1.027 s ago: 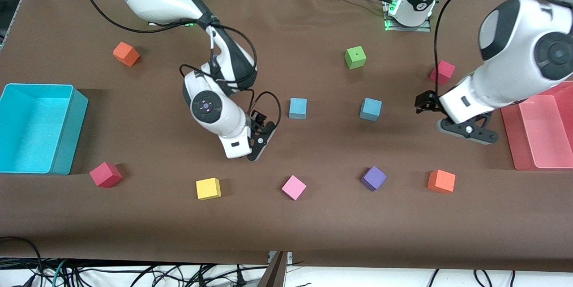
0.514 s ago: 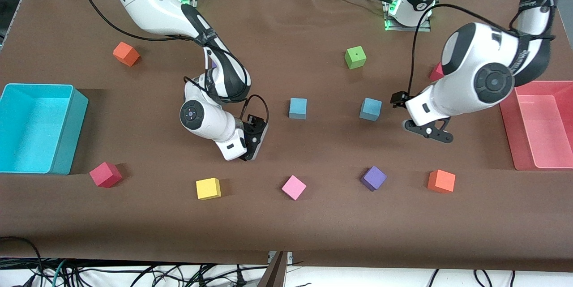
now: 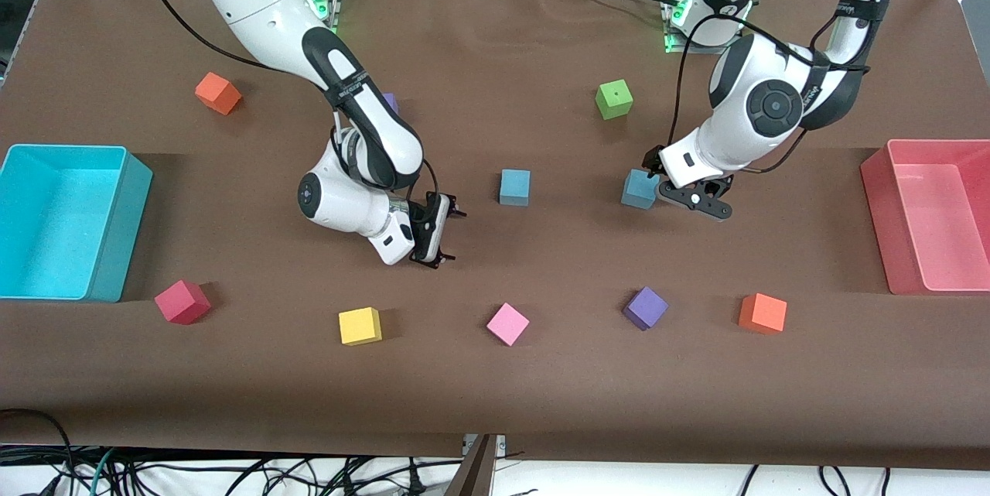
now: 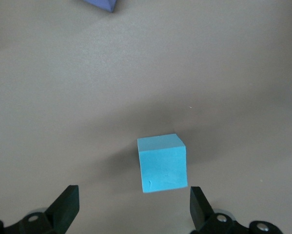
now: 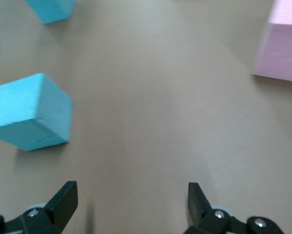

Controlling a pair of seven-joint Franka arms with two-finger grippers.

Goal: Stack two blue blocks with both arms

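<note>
1. A cyan bin [image 3: 69,221] is set at the right arm's end of the brown table [image 3: 495,395]; a pink bin [image 3: 932,213] is set at the left arm's end.
2. Nearest the front camera, 5 cubes are spread in a row: crimson [image 3: 182,302], yellow [image 3: 360,326], pink [image 3: 508,323], purple [image 3: 645,307], orange [image 3: 762,313].
3. Farther from the camera, an orange cube [image 3: 218,93] and a green cube [image 3: 614,99] are seen.

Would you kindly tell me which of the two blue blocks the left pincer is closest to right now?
The blue block toward the left arm's end of the table: the open left pincer is still well above it, while the other blue block lies toward the right pincer.
</note>
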